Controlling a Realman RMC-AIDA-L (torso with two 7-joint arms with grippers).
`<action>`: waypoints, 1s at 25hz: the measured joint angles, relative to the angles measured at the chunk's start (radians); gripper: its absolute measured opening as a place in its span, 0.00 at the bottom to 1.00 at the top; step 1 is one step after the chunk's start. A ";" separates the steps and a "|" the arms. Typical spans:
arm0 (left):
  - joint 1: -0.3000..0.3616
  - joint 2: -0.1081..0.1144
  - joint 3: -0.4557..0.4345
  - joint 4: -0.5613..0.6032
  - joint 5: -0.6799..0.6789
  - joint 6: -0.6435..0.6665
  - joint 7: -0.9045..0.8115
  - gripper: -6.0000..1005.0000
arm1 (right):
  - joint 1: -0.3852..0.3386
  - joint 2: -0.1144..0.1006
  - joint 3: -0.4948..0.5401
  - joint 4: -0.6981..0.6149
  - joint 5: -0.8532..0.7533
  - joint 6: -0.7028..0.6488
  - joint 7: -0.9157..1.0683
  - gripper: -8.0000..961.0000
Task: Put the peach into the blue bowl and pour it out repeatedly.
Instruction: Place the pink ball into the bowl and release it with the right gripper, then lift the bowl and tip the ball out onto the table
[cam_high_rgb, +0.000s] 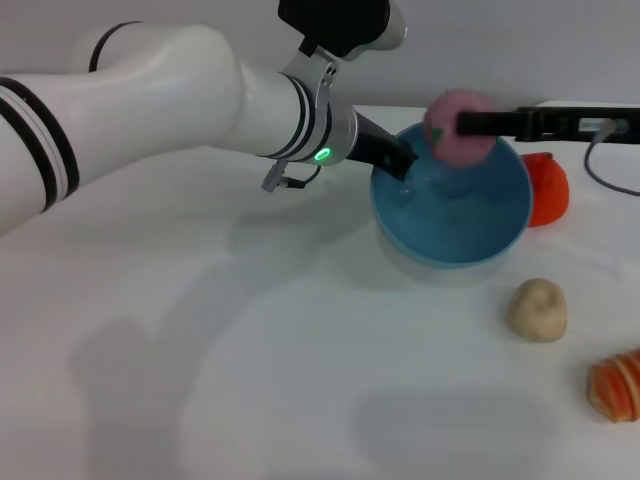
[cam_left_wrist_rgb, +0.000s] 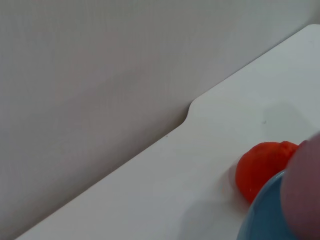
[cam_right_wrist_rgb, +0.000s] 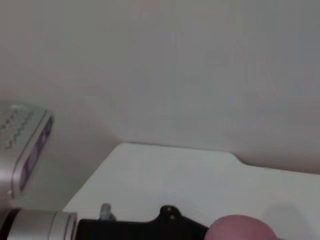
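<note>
The light-blue bowl (cam_high_rgb: 450, 215) is at the back right of the white table, its opening tipped toward me. My left gripper (cam_high_rgb: 398, 162) is shut on the bowl's left rim. My right gripper (cam_high_rgb: 467, 123) reaches in from the right and is opening to let go of the pink peach (cam_high_rgb: 448, 140) over the bowl's far rim. The left wrist view shows the bowl's rim (cam_left_wrist_rgb: 265, 215) and a blurred edge of the peach (cam_left_wrist_rgb: 306, 190). The right wrist view shows the top of the peach (cam_right_wrist_rgb: 240, 227).
An orange-red fruit (cam_high_rgb: 547, 190) lies just behind the bowl on the right, also in the left wrist view (cam_left_wrist_rgb: 260, 170). A beige lumpy item (cam_high_rgb: 537, 309) and a striped orange item (cam_high_rgb: 617, 385) lie at the front right. The left arm spans the left half of the table.
</note>
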 joint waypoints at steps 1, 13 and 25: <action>0.002 0.000 0.000 0.000 0.000 -0.002 0.000 0.01 | 0.001 0.000 -0.013 0.000 0.000 0.004 0.000 0.26; 0.017 0.003 0.000 -0.009 0.000 -0.042 -0.001 0.01 | -0.082 0.002 -0.029 -0.007 0.104 0.027 -0.110 0.47; 0.027 0.005 0.029 -0.020 0.002 -0.119 0.008 0.01 | -0.396 0.008 0.027 0.105 0.842 0.246 -1.204 0.49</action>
